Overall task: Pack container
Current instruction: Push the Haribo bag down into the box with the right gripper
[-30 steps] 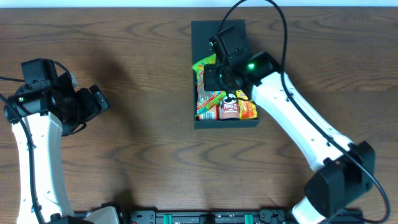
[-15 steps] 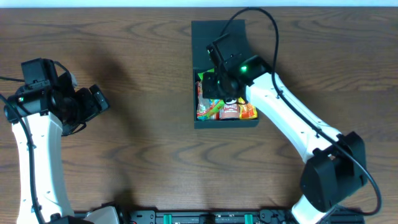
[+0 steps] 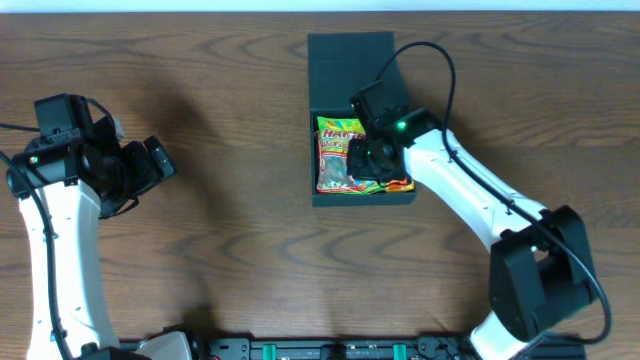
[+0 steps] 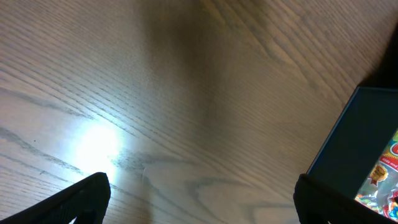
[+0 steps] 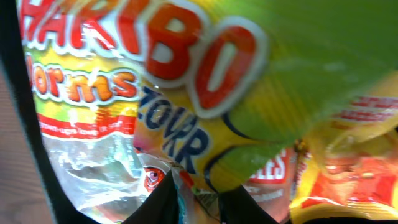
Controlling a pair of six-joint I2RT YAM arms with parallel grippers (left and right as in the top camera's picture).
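Observation:
The dark teal container (image 3: 350,60) stands at the table's far middle, its flap lid lying open behind it; its wall (image 4: 348,143) shows at the left wrist view's right edge. Inside lies a yellow-green Haribo packet (image 3: 338,150) on top of other snack packets. My right gripper (image 3: 362,158) is down in the container. Close up, its fingers (image 5: 202,202) stand slightly apart, with the edge of the Haribo packet (image 5: 186,74) between them. My left gripper (image 3: 160,165) hangs open over bare wood at the left, and nothing lies between its fingers (image 4: 202,199).
A red Pringles pack (image 5: 273,174) and an orange packet (image 5: 348,168) lie under the Haribo packet. The right arm's cable loops over the container's lid. Wooden table (image 3: 230,230) spreads between the two arms.
The right gripper has carried the Haribo packet down and toward the near right, laying it flat in the container. Its fingers have parted a little. The left arm has not moved.

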